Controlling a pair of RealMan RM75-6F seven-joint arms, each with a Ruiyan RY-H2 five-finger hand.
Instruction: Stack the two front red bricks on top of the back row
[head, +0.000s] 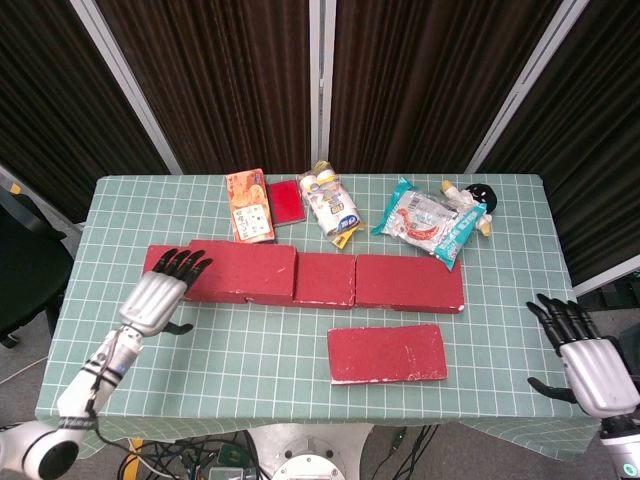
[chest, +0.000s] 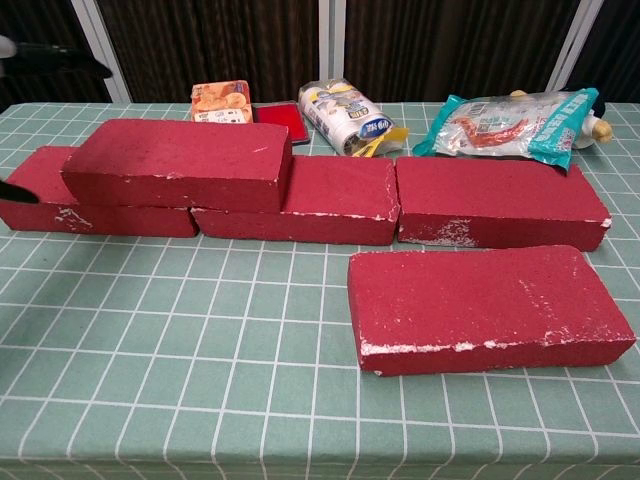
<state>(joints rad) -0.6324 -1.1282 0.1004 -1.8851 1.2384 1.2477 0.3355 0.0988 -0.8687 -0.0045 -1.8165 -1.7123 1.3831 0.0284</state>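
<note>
One red brick (chest: 178, 165) sits stacked across the left end of the back row (chest: 330, 200); the second front brick (head: 387, 353) lies flat before that row, awaiting stacking, while the left hand (head: 158, 298) and right hand (head: 590, 362) hover empty, fingers spread

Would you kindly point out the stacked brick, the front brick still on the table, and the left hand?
stacked brick (chest: 180, 163), chest view, top face.
front brick (head: 387, 352), head view, top face.
left hand (head: 156, 298), head view, back of hand.

One red brick (chest: 178, 163) stacked on back row (chest: 497, 201), second brick (chest: 487, 305) flat in front
</note>
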